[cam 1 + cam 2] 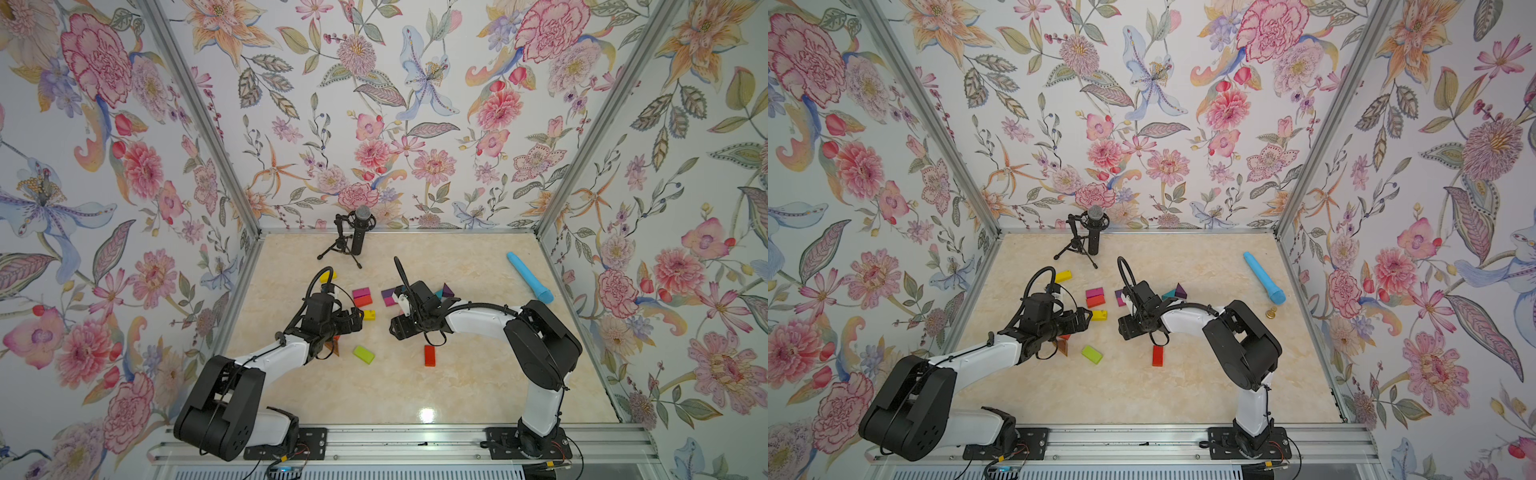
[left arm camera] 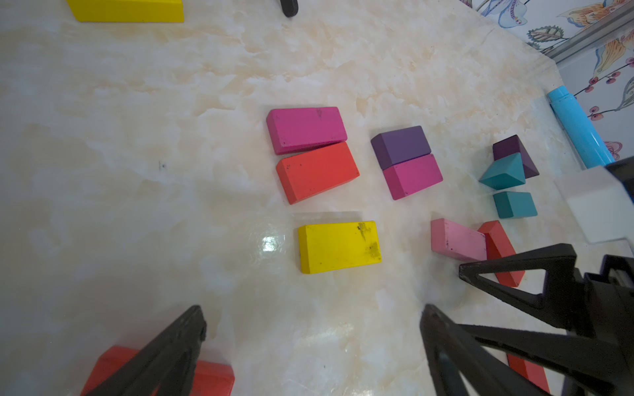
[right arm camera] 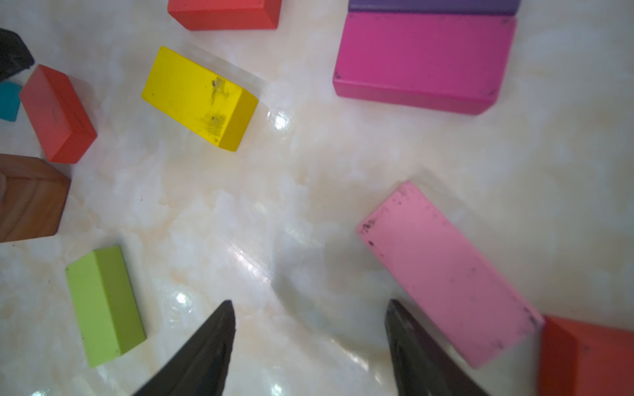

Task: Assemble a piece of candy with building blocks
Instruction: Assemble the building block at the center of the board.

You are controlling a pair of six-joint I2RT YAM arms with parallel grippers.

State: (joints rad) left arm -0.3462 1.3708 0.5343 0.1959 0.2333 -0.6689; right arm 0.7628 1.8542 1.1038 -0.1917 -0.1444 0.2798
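Left wrist view suggests the candy is barely begun: a magenta block (image 2: 305, 128) and red block (image 2: 317, 171) touch ahead of the left gripper (image 2: 313, 310), spread wide and empty, while the right gripper (image 3: 310, 303), jaws apart and empty, hovers just beside a loose pink block (image 3: 446, 271).

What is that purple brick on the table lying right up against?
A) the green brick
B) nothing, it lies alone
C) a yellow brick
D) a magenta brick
D: in the left wrist view the purple brick lies edge to edge with a magenta brick, with no gap showing between them.
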